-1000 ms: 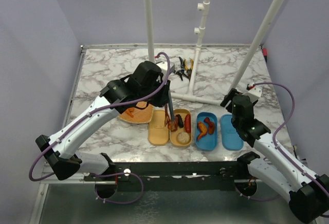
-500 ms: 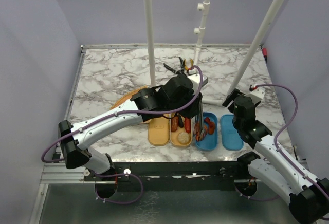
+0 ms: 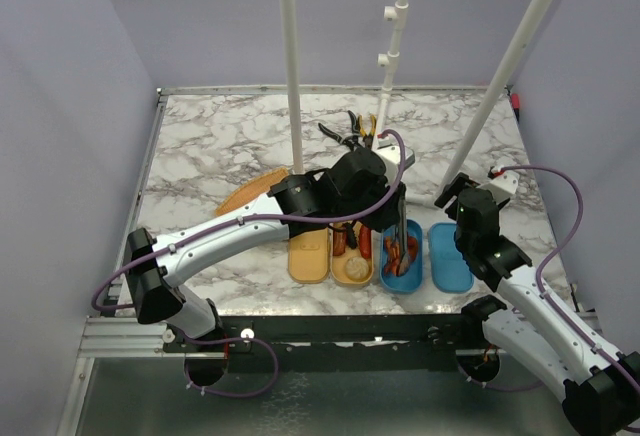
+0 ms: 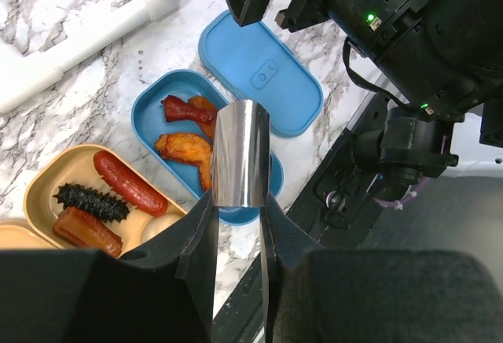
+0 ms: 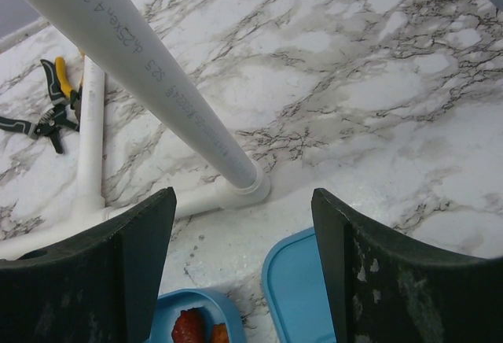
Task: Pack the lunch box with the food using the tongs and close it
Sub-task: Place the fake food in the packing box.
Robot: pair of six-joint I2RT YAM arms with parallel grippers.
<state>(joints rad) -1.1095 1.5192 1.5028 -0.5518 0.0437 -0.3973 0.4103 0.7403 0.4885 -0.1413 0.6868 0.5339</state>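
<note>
Looks like we're mid-packing: the left gripper (image 4: 236,219) is clamped on the shiny grey metal tongs (image 4: 242,153), pinching the smooth folded-band end, and they hang over the blue lunch box (image 4: 149,113). I can't tell if the tips are carrying anything, since the band hides them. The box is a glossy plastic oval already holding a few wrinkly orange-red food bits (image 4: 185,146). Its matching flat lid (image 4: 267,75) lies just at 3 o'clock of it in the top view. At 9 o'clock, a small gap away, is a tan tray (image 4: 43,193) with a smooth red sausage (image 4: 126,182), a bumpy dark brown piece (image 4: 90,200), another reddish sausage (image 4: 86,231) and a round beige ball (image 4: 161,226). My guess is the next move is opening the tongs over the blue box to let any food go there; the ball looks likeliest to roll. The right gripper (image 5: 240,272) hovers with its fingers spread wide and empty above the marble table (image 5: 354,83), near the lid.
</note>
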